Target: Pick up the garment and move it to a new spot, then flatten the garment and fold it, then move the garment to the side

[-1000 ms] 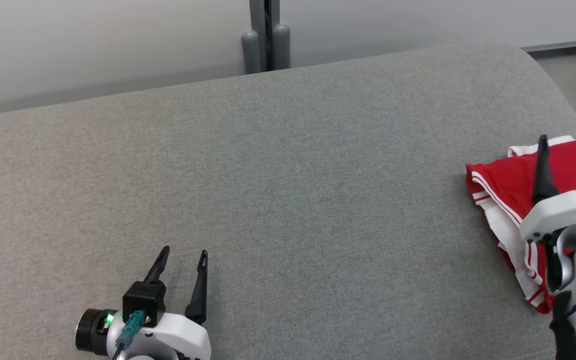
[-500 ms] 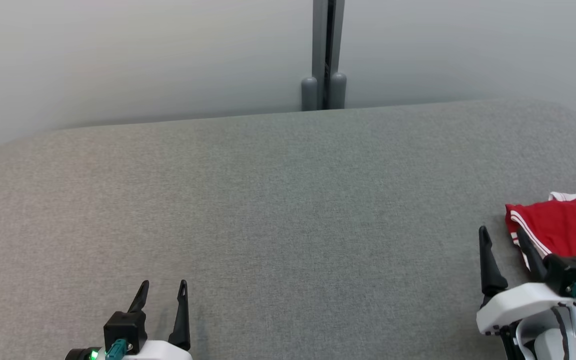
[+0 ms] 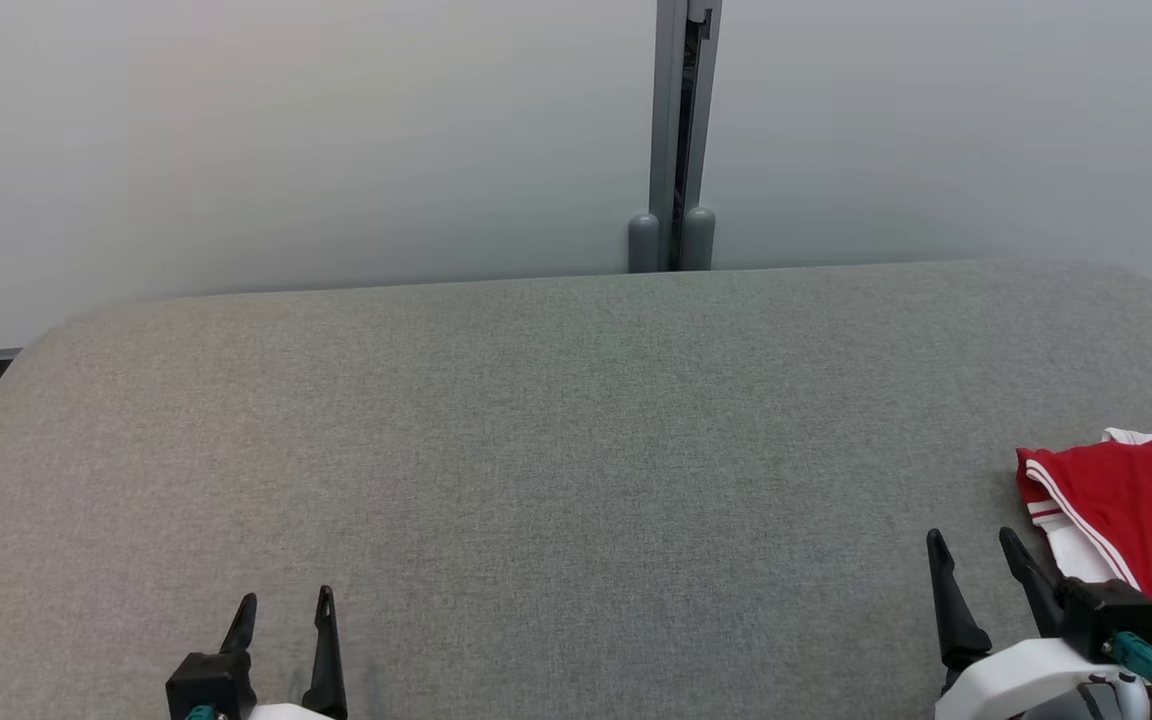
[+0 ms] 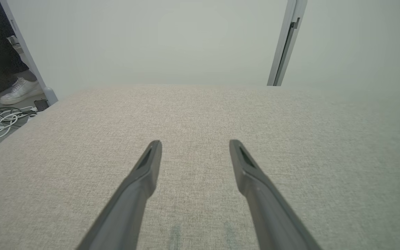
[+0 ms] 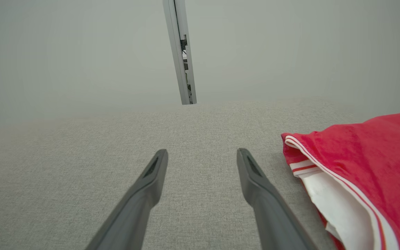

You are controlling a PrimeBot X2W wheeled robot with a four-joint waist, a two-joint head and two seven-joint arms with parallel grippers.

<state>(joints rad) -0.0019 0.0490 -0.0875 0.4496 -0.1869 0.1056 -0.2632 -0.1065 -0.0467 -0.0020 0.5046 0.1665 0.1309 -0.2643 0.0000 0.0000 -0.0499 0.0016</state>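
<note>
Probably soft and light, the garment lies folded at the worktop's right edge, just beside the right end effector; both it and the left end effector stand open and empty. Best pinched at the striped hem, through all layers

My dark two-pronged left claw sits near left, right claw near right; both spread wide, empty, pointing far.
</note>
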